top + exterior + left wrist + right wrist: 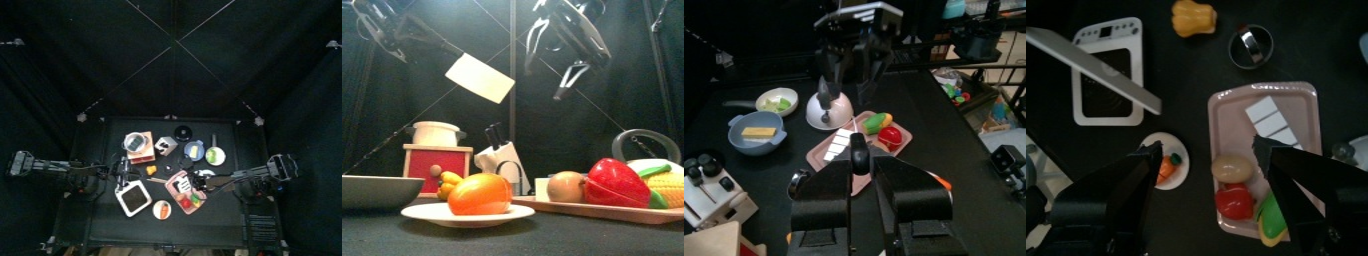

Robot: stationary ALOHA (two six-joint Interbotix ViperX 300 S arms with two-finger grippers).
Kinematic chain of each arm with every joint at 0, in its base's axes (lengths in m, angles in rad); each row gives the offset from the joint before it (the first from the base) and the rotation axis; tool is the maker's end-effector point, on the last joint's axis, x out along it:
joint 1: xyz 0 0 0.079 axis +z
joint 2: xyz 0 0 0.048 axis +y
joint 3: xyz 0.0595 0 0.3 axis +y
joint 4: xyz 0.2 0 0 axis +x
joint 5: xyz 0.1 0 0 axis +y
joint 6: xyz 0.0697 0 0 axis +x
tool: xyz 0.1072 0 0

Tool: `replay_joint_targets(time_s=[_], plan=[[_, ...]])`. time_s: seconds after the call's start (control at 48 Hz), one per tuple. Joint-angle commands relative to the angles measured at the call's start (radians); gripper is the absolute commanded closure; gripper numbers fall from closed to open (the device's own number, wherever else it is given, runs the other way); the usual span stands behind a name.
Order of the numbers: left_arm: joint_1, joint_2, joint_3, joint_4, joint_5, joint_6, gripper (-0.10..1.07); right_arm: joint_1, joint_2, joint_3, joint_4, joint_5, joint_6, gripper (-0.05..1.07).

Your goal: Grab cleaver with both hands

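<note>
The cleaver (480,77) hangs tilted in the air above the table, its pale blade catching the light. My left gripper (859,170) is shut on it; the left wrist view shows the dark handle between the jaws. My right gripper (1207,150) is open and empty over the pink tray (1300,95), with the cleaver's blade (1093,65) off to one side and apart from it. In the front view the right gripper (572,78) hangs to the right of the blade. In the top view the left gripper (124,172) and right gripper (201,180) face each other over the table's middle.
The pink tray carries a red pepper (615,182), corn and an onion. A plate with a carrot (482,194), a grey bowl (376,188), a red-and-white box (436,160) and a knife block (500,160) stand below. A white square device (1104,70) lies under the cleaver.
</note>
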Motion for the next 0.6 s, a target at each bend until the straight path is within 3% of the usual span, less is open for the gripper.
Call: replay_joint_targets(time_s=[0.0, 0.25, 0.354, 0.583], plan=[[0.012, -0.002, -0.006, -0.002, -0.020, -0.005, 0.60, 0.003, -0.041, -0.044, -0.023, -0.037, -0.061, 0.01], [0.067, -0.002, 0.012, -0.009, -0.229, -0.003, 0.60, -0.012, -0.055, 0.002, -0.130, -0.255, -0.202, 0.01], [0.106, 0.000, 0.025, -0.057, -0.321, -0.002, 0.60, -0.023, -0.055, 0.051, -0.196, -0.348, -0.230, 0.01], [0.152, 0.000, 0.055, -0.161, -0.364, 0.066, 0.60, -0.031, -0.048, 0.106, -0.287, -0.515, -0.225, 0.02]])
